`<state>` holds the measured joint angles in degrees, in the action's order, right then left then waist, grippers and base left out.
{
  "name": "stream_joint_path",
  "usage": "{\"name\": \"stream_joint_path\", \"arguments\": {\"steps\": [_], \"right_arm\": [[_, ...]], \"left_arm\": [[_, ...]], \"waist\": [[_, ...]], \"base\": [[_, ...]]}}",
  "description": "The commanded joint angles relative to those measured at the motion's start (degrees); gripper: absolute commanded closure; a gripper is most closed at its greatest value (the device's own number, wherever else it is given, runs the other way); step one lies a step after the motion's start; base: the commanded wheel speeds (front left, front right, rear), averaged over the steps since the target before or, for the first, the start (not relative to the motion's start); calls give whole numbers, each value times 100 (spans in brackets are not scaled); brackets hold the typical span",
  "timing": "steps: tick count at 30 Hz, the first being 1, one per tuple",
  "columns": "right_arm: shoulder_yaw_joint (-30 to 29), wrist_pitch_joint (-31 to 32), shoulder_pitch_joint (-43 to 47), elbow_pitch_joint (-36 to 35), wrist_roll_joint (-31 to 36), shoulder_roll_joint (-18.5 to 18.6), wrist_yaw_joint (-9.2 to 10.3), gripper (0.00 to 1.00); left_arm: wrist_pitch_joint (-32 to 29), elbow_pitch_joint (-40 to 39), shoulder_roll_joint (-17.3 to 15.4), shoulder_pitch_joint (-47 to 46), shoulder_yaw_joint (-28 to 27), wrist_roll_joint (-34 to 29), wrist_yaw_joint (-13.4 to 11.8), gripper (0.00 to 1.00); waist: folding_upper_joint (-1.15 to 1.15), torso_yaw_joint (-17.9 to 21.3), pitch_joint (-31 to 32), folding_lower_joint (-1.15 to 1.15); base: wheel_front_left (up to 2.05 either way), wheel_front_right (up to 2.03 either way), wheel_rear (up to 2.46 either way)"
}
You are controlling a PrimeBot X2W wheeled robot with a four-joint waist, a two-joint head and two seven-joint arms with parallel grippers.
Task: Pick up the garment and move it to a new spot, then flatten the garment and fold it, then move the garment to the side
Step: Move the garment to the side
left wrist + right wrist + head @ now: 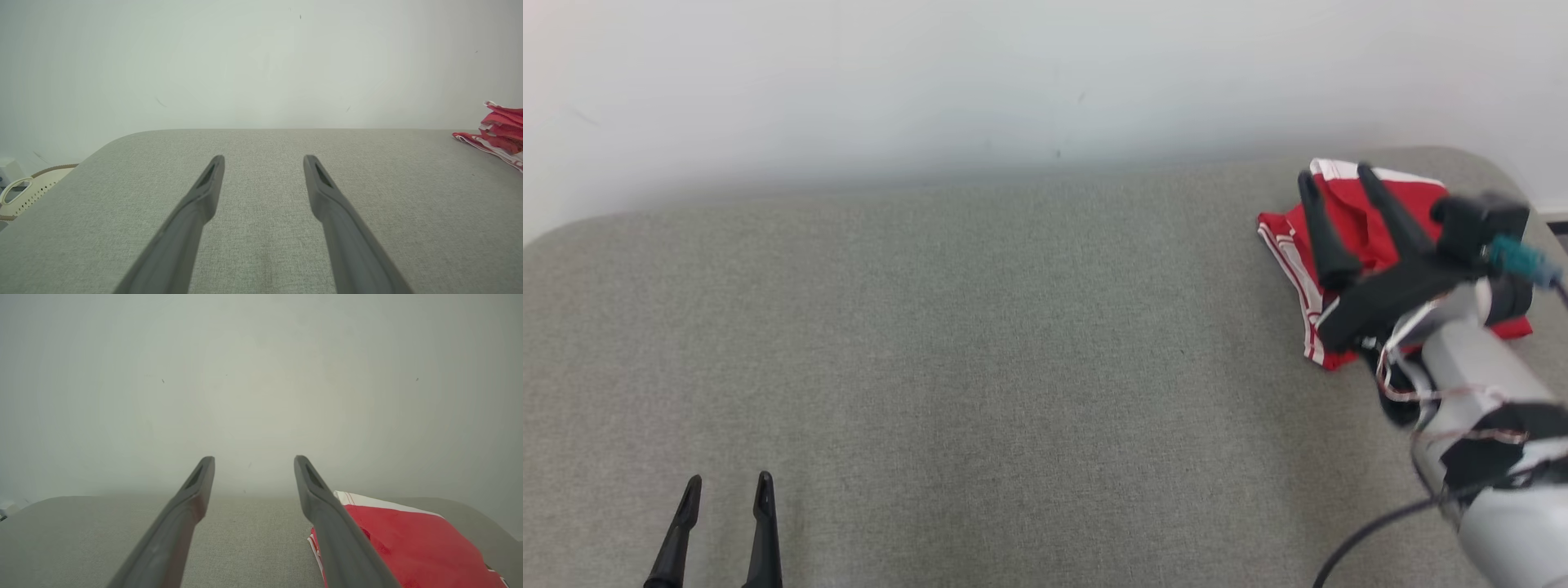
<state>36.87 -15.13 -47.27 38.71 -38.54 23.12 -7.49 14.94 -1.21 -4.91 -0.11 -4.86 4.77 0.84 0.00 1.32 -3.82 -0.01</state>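
Note:
The garment (pixel 1347 224) is a folded red piece with white stripes, lying at the far right of the grey padded table (pixel 980 343). My right gripper (pixel 1338 175) hovers over it, open, with nothing between its fingers. In the right wrist view the garment (pixel 408 547) lies low on the right, partly behind the right finger, and the right gripper (pixel 253 461) points toward the wall. My left gripper (pixel 729 483) is open at the near left edge of the table, far from the garment. The left wrist view has the left gripper (pixel 263 160) over bare table and the garment (pixel 500 134) at the right edge.
A pale wall (pixel 1013 82) runs behind the table. The table's corners are rounded. In the left wrist view a beige perforated basket (pixel 28 190) sits beyond the table's left edge. A black cable (pixel 1372 531) hangs from my right arm.

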Motion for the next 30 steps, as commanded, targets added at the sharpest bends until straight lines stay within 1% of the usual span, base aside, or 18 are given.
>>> {"name": "stream_joint_path", "arguments": {"steps": [1,8,11,12,21,30], "right_arm": [[-181,-9,299,-142,160,-86,0,0],[-997,-8,1258,-693,825,-501,0,0],[-1343,-8,1617,-1066,1123,-695,0,0],[-1343,-8,1617,-1066,1123,-695,0,0],[-1798,-9,2623,-1795,2061,-1103,0,0],[-2234,-9,3433,-2312,2610,-1379,0,0]], "left_arm": [[18,-9,12,97,-28,0,-27,0],[18,-4,45,187,-62,-2,-37,0],[18,-40,57,206,-73,13,-43,0],[18,-40,57,206,-73,13,-43,0],[18,-76,103,279,-98,32,-62,0],[18,-63,133,347,-143,5,-86,0]], "waist": [[0,-51,153,1],[0,-40,309,1],[0,-31,352,1],[0,-31,352,1],[0,-36,395,1],[0,-81,491,1]], "base": [[0,0,0],[0,0,0],[0,0,0],[0,0,0],[0,0,0],[0,0,0]]}}
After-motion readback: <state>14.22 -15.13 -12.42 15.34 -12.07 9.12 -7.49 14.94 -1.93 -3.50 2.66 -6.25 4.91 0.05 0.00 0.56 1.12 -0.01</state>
